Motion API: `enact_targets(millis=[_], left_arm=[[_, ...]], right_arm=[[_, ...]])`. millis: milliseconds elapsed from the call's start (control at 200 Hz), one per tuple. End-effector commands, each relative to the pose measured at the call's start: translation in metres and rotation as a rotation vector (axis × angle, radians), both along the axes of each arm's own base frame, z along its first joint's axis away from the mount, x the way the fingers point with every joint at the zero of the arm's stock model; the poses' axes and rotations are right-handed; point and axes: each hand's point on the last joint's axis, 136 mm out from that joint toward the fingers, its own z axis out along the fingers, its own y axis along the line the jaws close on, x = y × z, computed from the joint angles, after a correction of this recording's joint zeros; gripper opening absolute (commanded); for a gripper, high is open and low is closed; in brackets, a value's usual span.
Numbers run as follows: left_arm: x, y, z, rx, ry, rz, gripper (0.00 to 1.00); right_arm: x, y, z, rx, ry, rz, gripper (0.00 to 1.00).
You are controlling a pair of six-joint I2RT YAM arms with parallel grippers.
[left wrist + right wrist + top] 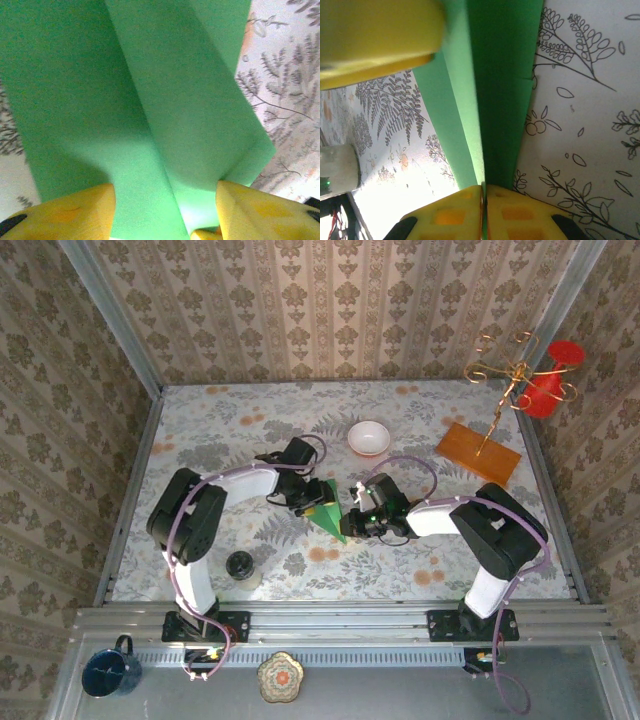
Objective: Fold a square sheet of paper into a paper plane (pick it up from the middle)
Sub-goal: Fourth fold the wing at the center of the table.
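The thin bright-green paper sheet (332, 522) sits at the middle of the floral-patterned tabletop (250, 430), between the two arms. It is already creased into a narrow wedge whose point faces the near edge. Long overlapping flaps run its length in the left wrist view (190, 100), so the job looks partly done, with the wing folds probably yet to come.

The right tool (484, 192) is closed on the paper. Its two yellow fingers meet flat against each other, and the sheet's (500, 75) central ridge is pinched in the seam between them. That grip seems meant to anchor the spine so the layers cannot slide or spring apart.

The left tool (165, 217) stands open, its yellow fingers (75, 215) spread to either side of the folded strip. The paper runs through the gap rather than being clamped. Whether the pads brush the flaps I cannot tell. This straddling pose looks like a guide or a ready position for pressing a flap down against the held ridge.

From above, the left tool (308, 495) and right tool (355, 510) face each other closely across the paper, so each can work one side of the crease.

The round white bowl (369, 437) and the orange-brown rectangular wooden board (478, 453) lie well apart toward the far side, out of the folding area.
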Motion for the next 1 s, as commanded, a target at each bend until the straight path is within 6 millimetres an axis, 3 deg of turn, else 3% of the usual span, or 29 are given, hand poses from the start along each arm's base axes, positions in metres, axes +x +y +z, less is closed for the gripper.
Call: enact_targets(millis=[0,100,245,520,995], left_arm=[[0.011,0.000,0.044,-0.096,-0.111,-0.027,0.59],[0.016,0.004,0.062,-0.145,-0.184,-0.040,0.58],[0.011,0.001,0.070,-0.256,-0.236,-0.079,0.48],[-0.003,-0.012,0.042,-0.352,-0.189,-0.107,0.24],[0.000,-0.036,0.022,-0.398,-0.123,-0.159,0.20]], right_arm=[[-0.008,-0.005,-0.021,-0.050,0.069,-0.004,0.13],[-0.009,-0.004,-0.021,-0.043,0.077,0.002,0.13],[-0.009,-0.003,-0.022,-0.040,0.087,0.005,0.13],[-0.008,-0.004,-0.025,-0.036,0.102,-0.006,0.14],[-0.008,-0.004,-0.026,0.045,0.118,-0.006,0.11]])
